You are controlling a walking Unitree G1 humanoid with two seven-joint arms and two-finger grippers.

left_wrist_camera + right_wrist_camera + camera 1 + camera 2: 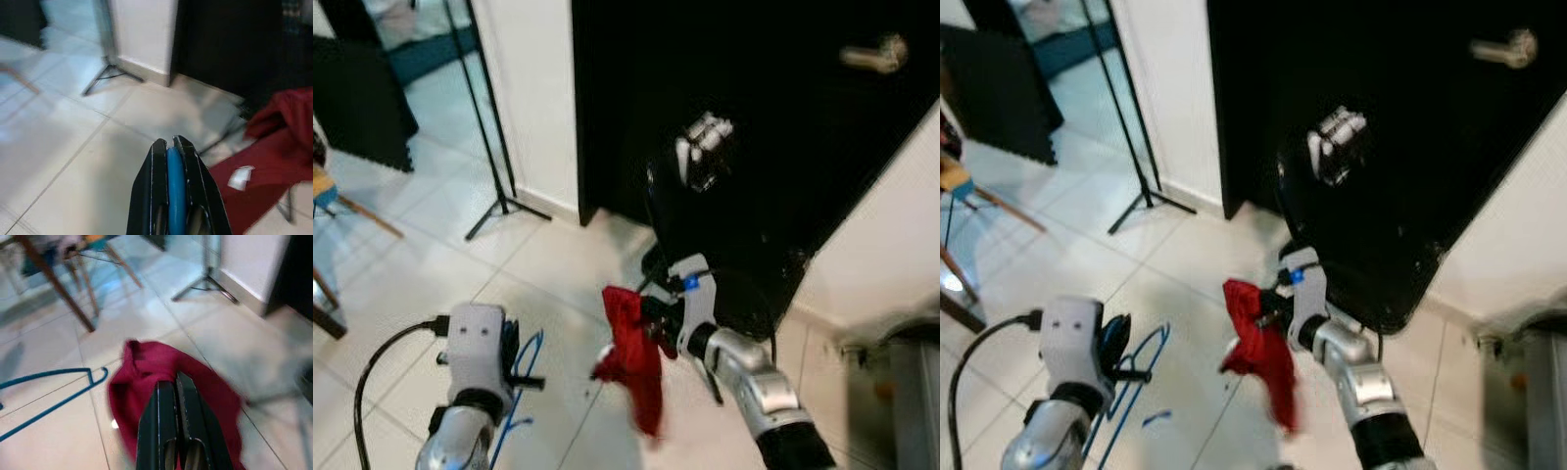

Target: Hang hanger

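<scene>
Hanger [176, 188] clamped in left tool [177, 147] — right tool [175, 382] grips red cloth [634, 357], views blurred

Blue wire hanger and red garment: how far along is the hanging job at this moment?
Done: both items are picked up. The left end effector is shut on the blue wire hanger, and the right end effector is shut on the red cloth garment, which dangles above the white tiled floor.
In hand: carrying them near the black door.
Left: the garment is not yet on the hanger, and nothing is hung.
</scene>
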